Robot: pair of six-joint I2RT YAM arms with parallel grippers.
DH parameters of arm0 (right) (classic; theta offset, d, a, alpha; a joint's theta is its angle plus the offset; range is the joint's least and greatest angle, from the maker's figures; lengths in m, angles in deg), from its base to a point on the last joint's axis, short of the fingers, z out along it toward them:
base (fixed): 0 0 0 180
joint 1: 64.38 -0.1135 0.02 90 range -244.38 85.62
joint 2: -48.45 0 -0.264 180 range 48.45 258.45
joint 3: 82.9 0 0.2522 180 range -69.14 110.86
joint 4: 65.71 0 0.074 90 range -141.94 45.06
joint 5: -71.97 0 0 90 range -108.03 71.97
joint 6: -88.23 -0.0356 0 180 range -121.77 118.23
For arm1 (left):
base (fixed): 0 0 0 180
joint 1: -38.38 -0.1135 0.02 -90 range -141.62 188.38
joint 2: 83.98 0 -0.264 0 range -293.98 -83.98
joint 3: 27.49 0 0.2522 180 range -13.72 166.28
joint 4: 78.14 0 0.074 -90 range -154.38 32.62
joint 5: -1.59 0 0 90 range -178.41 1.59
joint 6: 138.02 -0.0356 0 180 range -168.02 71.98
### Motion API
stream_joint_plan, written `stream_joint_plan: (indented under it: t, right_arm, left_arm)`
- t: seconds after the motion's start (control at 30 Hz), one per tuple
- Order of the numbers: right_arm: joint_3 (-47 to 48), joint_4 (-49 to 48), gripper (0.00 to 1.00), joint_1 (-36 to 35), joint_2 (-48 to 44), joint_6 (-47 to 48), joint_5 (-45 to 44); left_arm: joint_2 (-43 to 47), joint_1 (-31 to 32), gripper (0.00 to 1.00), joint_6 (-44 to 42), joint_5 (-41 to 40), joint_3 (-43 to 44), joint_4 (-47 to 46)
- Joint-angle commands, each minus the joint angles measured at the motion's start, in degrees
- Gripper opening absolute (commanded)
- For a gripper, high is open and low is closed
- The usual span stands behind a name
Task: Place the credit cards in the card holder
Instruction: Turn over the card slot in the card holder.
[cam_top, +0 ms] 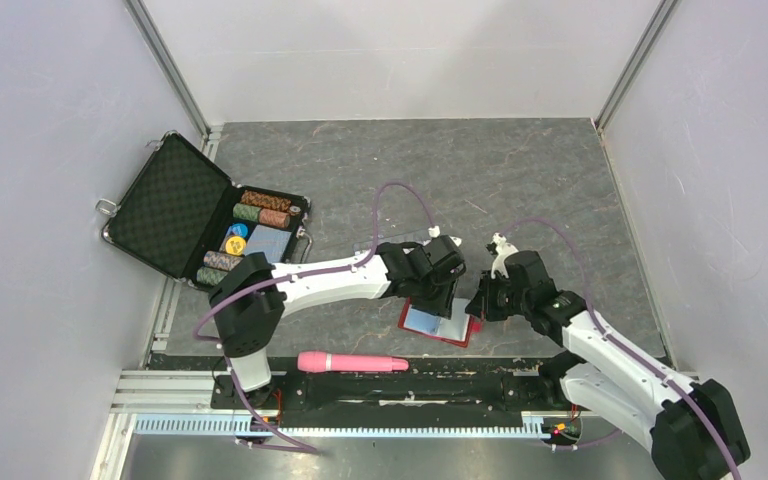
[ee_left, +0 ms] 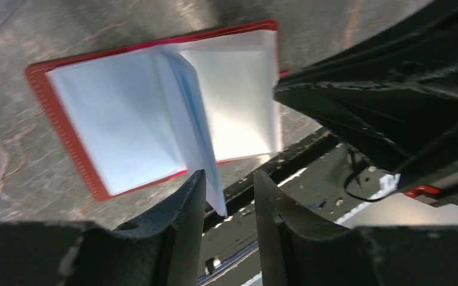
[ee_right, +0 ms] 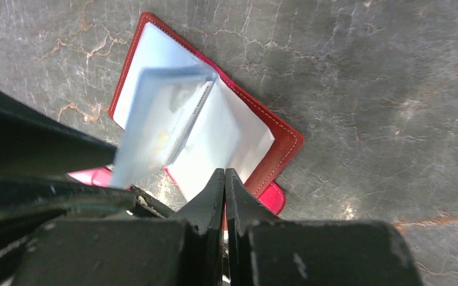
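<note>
The red card holder [cam_top: 460, 335] lies open on the table near the front edge, its pale blue pockets [ee_left: 113, 119] facing up. One pocket leaf [ee_right: 155, 131] stands raised, with a faint yellow mark showing through it. My left gripper [ee_left: 229, 179] hangs over the holder, open, and the raised leaf's corner sits between its fingers against the left one. My right gripper [ee_right: 225, 174] is shut with nothing between its tips, which rest over the holder's right page beside the snap tab [ee_right: 272, 198]. A grey-blue rectangle that looks like the credit cards [cam_top: 268, 243] lies in the black case.
The open black chip case [cam_top: 165, 205] with rows of poker chips [cam_top: 265, 208] stands at the back left. A pink cylinder [cam_top: 352, 362] lies by the front rail. Grey walls close in the left, back and right sides.
</note>
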State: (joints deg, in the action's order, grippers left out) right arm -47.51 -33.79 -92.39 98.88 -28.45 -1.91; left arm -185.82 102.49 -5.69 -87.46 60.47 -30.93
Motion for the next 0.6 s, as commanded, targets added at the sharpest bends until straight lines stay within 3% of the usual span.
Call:
stream_joint_plan:
  t: [0.0, 0.23, 0.57]
  right_arm:
    - [4.25, 2.65, 0.0, 0.2, -2.2, 0.66, -5.29]
    - [7.66, 6.69, 0.05, 0.57, -4.33, 1.75, -10.56]
    - [9.6, 4.94, 0.37, 0.69, -0.99, 4.12, -7.57]
  left_arm:
    - [-1.62, 0.94, 0.43, -0.58, 5.22, 1.72, -6.25]
    - [-5.51, 1.11, 0.46, 0.48, 10.71, 1.23, -10.92]
    - [0.83, -0.86, 0.54, 1.78, 12.17, -3.93, -20.63]
